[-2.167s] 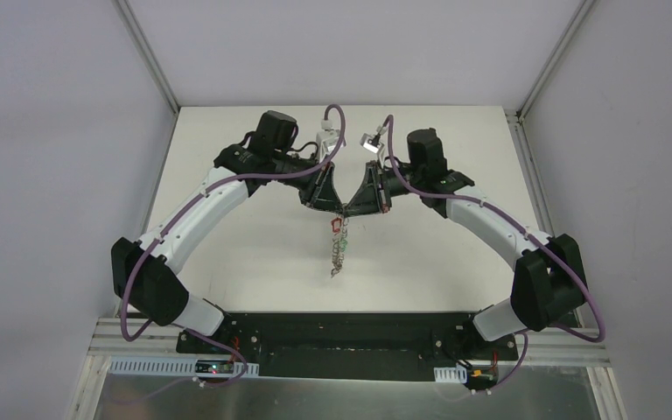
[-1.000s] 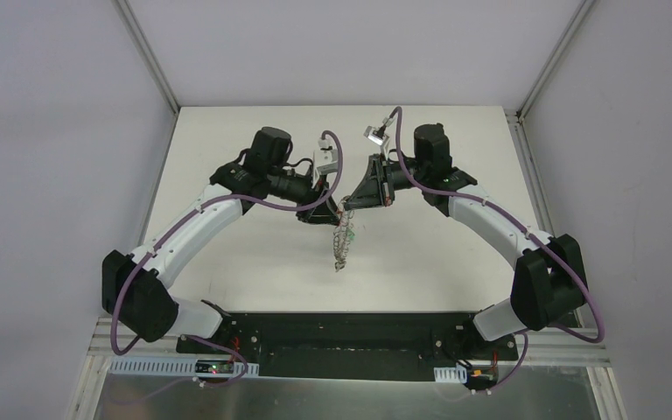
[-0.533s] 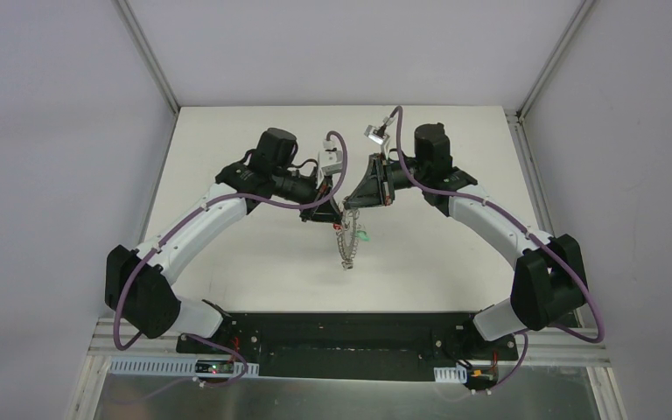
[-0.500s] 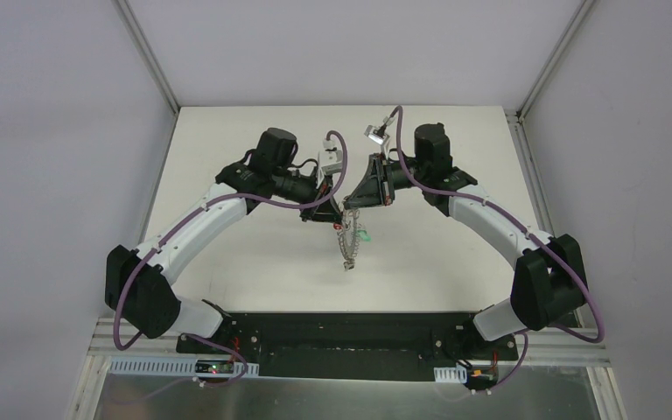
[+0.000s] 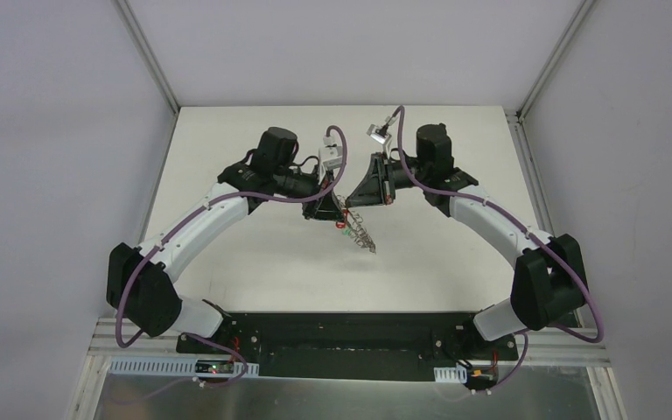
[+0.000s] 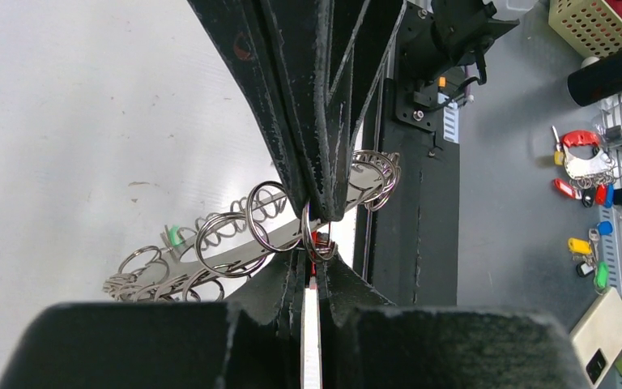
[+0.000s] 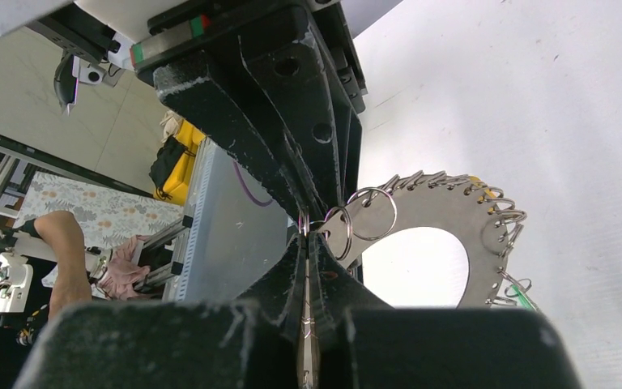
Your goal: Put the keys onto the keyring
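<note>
Both grippers meet tip to tip above the white table (image 5: 219, 157). The right gripper (image 7: 308, 243) is clamped on the rim of the large flat grey metal keyring (image 7: 441, 212), which hangs toward the near right. The left gripper (image 6: 312, 261) is closed, apparently pinching a small red-headed metal key (image 6: 317, 238) at a rim loop. Threading well likely needs the keyring steady while the key slides along the coil
</note>
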Controlling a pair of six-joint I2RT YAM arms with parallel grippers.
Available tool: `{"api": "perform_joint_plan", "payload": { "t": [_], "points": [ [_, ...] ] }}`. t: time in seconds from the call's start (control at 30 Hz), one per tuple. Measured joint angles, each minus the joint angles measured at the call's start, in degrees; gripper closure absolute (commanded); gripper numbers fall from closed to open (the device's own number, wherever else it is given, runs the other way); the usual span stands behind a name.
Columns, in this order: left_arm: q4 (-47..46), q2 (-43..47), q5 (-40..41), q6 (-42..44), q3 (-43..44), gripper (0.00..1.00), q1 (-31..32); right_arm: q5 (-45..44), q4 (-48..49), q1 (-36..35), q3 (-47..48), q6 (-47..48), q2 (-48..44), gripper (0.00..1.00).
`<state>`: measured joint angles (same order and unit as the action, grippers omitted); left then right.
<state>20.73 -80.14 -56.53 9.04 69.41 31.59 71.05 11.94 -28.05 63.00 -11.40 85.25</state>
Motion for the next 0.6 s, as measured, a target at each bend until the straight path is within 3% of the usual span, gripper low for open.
{"api": "perform_joint_plan", "payload": {
  "t": [0.6],
  "points": [
    [-3.8,-1.3,0.0,-5.7,-0.9,1.0,-0.1,-1.6,0.4,0.7,-0.5,0.0,0.0,1.0]
  ]
}}
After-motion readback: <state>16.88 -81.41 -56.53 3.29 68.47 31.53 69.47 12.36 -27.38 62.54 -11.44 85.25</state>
